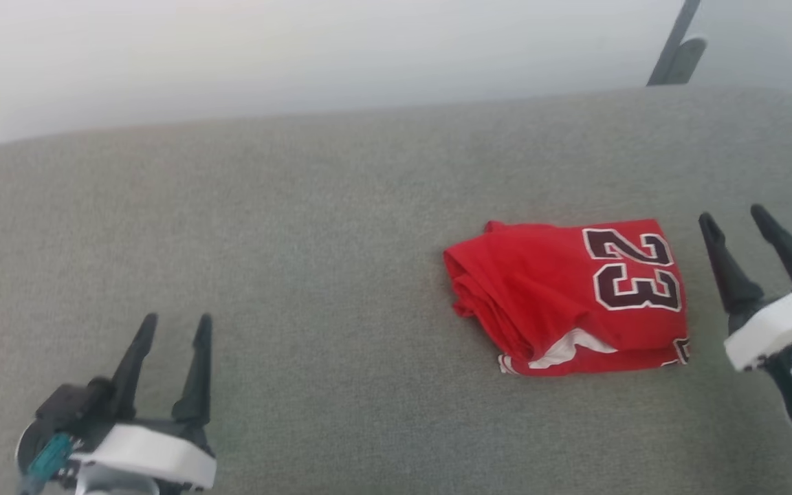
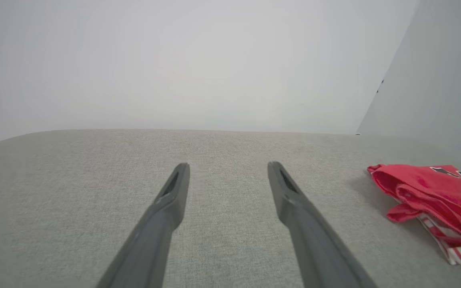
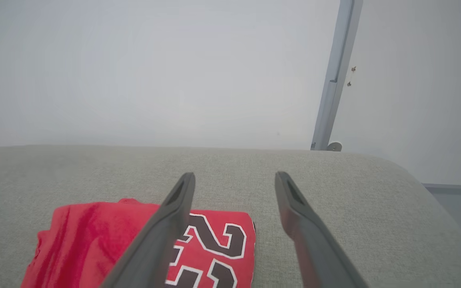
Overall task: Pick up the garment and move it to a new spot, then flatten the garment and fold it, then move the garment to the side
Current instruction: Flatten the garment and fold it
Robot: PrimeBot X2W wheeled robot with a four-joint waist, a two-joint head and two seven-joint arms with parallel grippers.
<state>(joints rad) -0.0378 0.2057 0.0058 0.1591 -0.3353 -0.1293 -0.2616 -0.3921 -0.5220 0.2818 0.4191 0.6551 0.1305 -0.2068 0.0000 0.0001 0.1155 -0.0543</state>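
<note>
Jersey (image 1: 564, 299) lies folded, apparently in several layers, on grey cushion (image 1: 300, 240). Right gripper (image 1: 733, 214) just right of jersey, spread wide, empty. Left gripper (image 1: 177, 318) well left of jersey, likewise.

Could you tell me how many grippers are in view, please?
2: the left gripper at the lower left of the head view; the right gripper at its right edge, beside the folded garment.

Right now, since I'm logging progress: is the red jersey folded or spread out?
Folded: the red jersey lies as a compact layered bundle on the grey cushion, number 23 facing up.
</note>
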